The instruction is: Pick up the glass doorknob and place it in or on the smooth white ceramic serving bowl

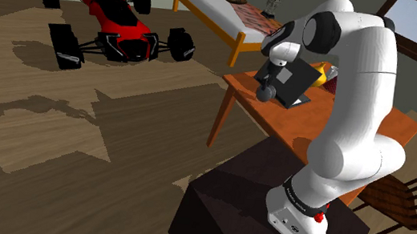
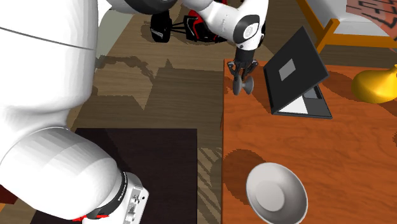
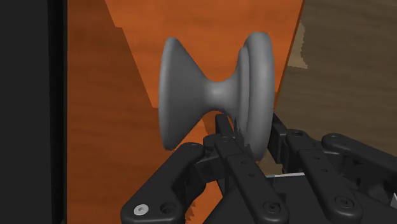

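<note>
- Black gripper (image 2: pixel 240 76) clenches a grey doorknob (image 2: pixel 243 87) by one flared end above the table's (image 2: pixel 356 165) edge, beside a laptop (image 2: pixel 296 70).
- Pale bowl (image 2: pixel 259 181) sits along that edge, well apart.

My pincer (image 3: pixel 249 132) is covering the lower rim of the grey doorknob (image 3: pixel 213 95); the second exterior view's right edge is cutting off a yellow object (image 2: pixel 376 86).

Even, moderate light; jagged-edged shadows fall on the floor (image 1: pixel 78 113) and table (image 2: pixel 356 159).
</note>
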